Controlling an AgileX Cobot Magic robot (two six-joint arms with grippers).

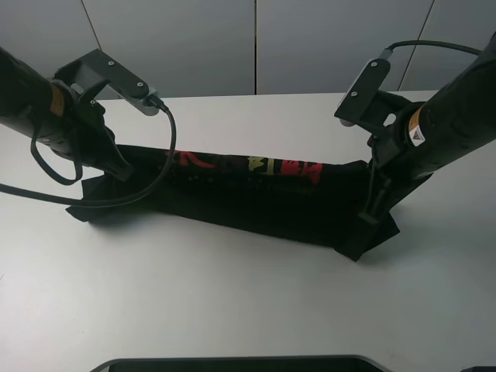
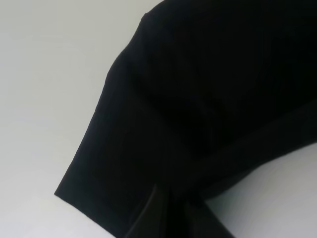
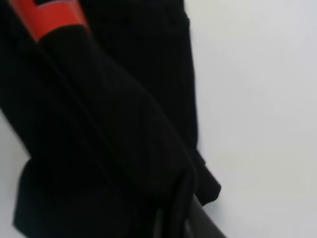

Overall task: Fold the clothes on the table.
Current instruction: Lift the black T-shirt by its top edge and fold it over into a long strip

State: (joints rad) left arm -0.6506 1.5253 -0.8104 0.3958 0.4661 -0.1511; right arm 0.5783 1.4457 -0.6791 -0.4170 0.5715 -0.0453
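The clothes point(image 1: 248, 203), a black T-shirt with red and yellow print along its top fold, hang stretched in a long band between my two grippers over the white table point(image 1: 232, 294). At the band's left end my left gripper point(image 1: 122, 170) is shut on the cloth; the sleeve drapes below it onto the table. My right gripper point(image 1: 372, 211) pinches the right end, where the fabric trails down to the tabletop. In the left wrist view the black cloth point(image 2: 198, 99) gathers into the shut gripper point(image 2: 163, 220). The right wrist view shows the cloth point(image 3: 99, 129) bunched into that gripper point(image 3: 178, 220), with red print at one corner.
A black cable point(image 1: 167, 147) from the left arm loops in front of the shirt's left part. A dark flat object point(image 1: 232, 363) lies along the table's near edge. Grey wall panels point(image 1: 256, 39) stand behind the table's far edge.
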